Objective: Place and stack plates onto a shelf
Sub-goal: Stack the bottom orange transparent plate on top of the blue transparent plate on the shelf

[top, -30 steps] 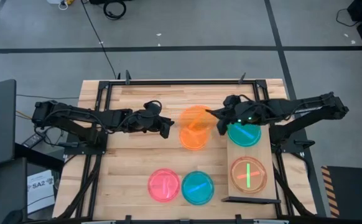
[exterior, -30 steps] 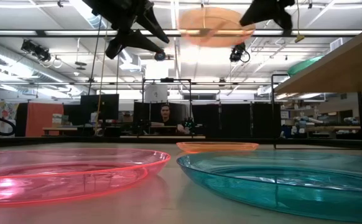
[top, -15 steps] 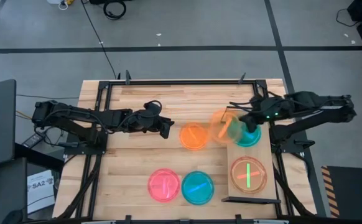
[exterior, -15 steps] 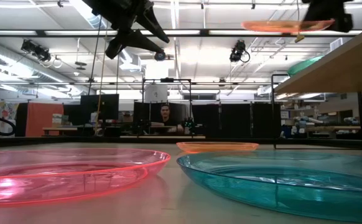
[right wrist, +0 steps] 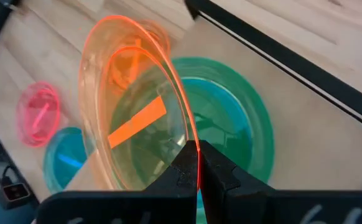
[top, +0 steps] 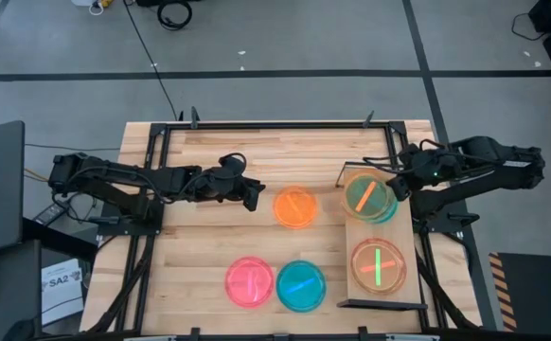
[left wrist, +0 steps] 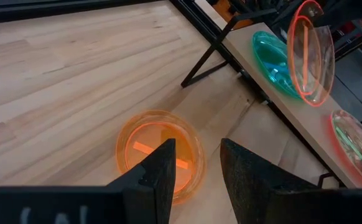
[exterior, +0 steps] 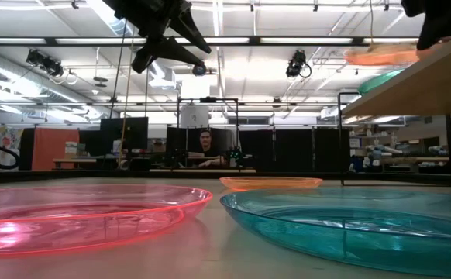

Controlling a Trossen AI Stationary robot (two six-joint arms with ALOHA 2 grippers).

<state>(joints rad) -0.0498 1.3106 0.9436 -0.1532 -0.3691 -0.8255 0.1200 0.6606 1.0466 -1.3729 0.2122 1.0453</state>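
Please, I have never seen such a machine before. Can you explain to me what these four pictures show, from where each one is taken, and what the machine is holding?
It is a robot with two dark arms at a wooden table. Each arm ends in a two-finger tool.

One picture looks straight down from above. One looks level across the table top. The other two come from cameras on the arms' wrists.

The right tool is shut on the rim of an orange plate, holding it above a teal plate that lies on the shelf, a light board at the table's right side. Another stack of plates lies on the shelf nearer the front.

The left tool is open, holds nothing and hangs above the table, to the left of another orange plate. A pink plate and a teal-blue plate lie at the front.
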